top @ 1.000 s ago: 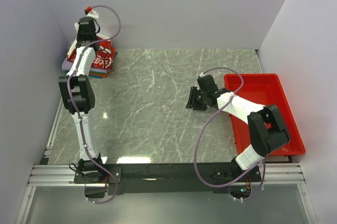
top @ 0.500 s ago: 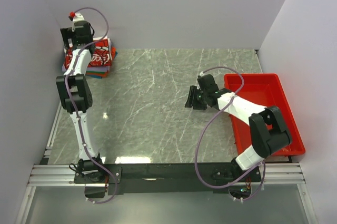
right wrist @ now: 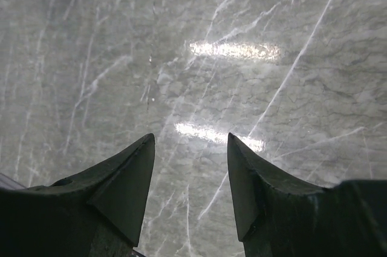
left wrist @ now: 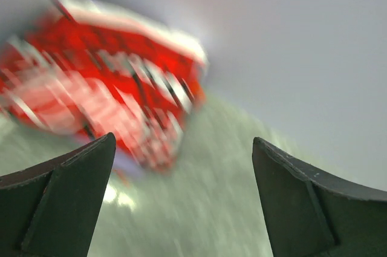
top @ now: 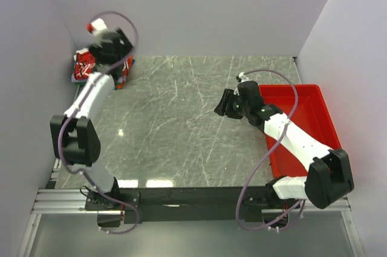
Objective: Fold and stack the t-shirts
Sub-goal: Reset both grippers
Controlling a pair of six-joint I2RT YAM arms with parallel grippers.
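The folded t-shirts (top: 83, 65) lie stacked in the far left corner, the red one with the white print on top. In the left wrist view that top shirt (left wrist: 103, 87) is a red-and-white blur at the upper left. My left gripper (top: 112, 50) hovers over the stack's right side. Its jaws (left wrist: 182, 142) stand wide open with nothing between them. My right gripper (top: 225, 104) hangs over the table's middle right, just left of the tray. It is open (right wrist: 190, 137), and bare marble shows between its fingers.
A red plastic tray (top: 316, 95) sits against the right wall. Grey walls close in the back and both sides, and the stack sits tight against the left and back walls. The marble tabletop (top: 175, 124) spans the space between the arms.
My left gripper has opened, come off the top of the stack and swung right as the arm moved. My right gripper has risen, its jaws spreading wider.
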